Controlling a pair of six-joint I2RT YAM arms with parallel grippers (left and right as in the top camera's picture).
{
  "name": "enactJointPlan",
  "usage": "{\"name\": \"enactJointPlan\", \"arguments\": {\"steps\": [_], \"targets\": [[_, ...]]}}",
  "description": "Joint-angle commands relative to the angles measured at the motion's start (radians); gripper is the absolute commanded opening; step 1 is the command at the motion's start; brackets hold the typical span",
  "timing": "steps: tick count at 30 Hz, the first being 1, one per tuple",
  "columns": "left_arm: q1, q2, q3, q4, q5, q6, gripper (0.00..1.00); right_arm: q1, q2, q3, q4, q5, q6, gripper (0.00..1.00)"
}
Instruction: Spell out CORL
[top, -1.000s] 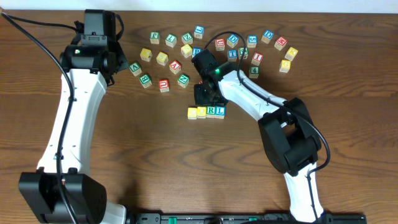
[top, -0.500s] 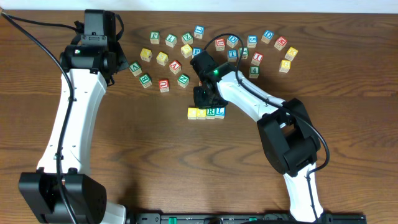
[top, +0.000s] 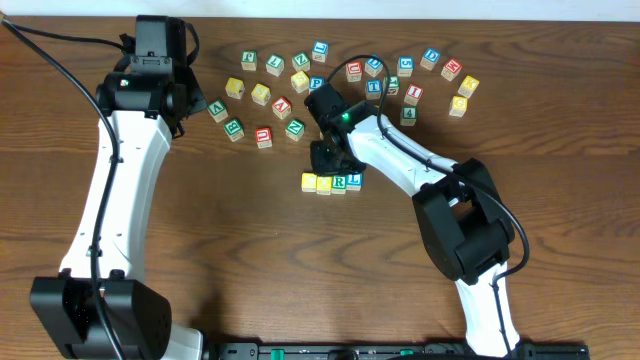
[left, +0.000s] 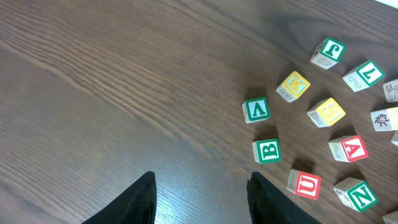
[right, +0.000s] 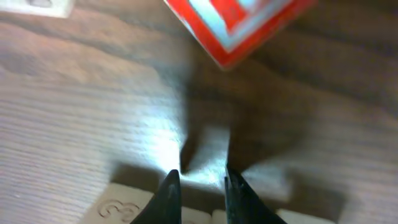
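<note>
Four cubes make up the CORL row. It lies on the desk just on the near side of the right tool, the cubes side by side and touching or nearly so. Counted from the left end, there are two yellow-topped cubes, one white R cube lettered in green, and one white L cube lettered in blue. The yellow pair's letters are too small to read from overhead, so C and O are only my assumption.

The right tool hangs close over the row. Its fingers are drawn nearly together, with a thin slit between them and nothing gripped. Well off to that tool's left, the left tool stands open and empty over bare desk.

Beyond the right tool and to either side lie the loose cubes. I count roughly two dozen, with a few half hidden by the arm.

These cubes look light, rigid and smooth-faced. They are unlikely to crush, but they would probably slide easily and twist out of line if pushed off-centre. Neighbours block the side faces of each cube in the row, so the near and far faces are the ones to pinch, low and centred. A square nudge on a flat face would also do.
</note>
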Motion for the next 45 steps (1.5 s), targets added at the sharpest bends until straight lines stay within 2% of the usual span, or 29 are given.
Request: {"name": "enactJointPlan", "arguments": {"steps": [1,9,23,39,45], "targets": [[0.003,-0.003,-0.01,-0.003,-0.021,0.013,0.47,-0.018,0.005,0.024,0.012,0.018,-0.001,0.19],[0.002,-0.003,-0.01,-0.003,-0.021,0.013,0.47,-0.11,0.005,0.046,-0.092,0.001,-0.047,0.18],[0.002,-0.003,-0.01,-0.003,-0.021,0.013,0.47,-0.083,0.005,0.023,-0.159,-0.001,-0.064,0.14],[0.002,-0.003,-0.01,-0.003,-0.021,0.013,0.47,-0.081,0.005,0.023,-0.178,-0.016,-0.064,0.15],[0.002,-0.003,-0.01,-0.003,-0.021,0.013,0.47,-0.084,0.005,0.031,-0.113,-0.016,-0.08,0.17]]}}
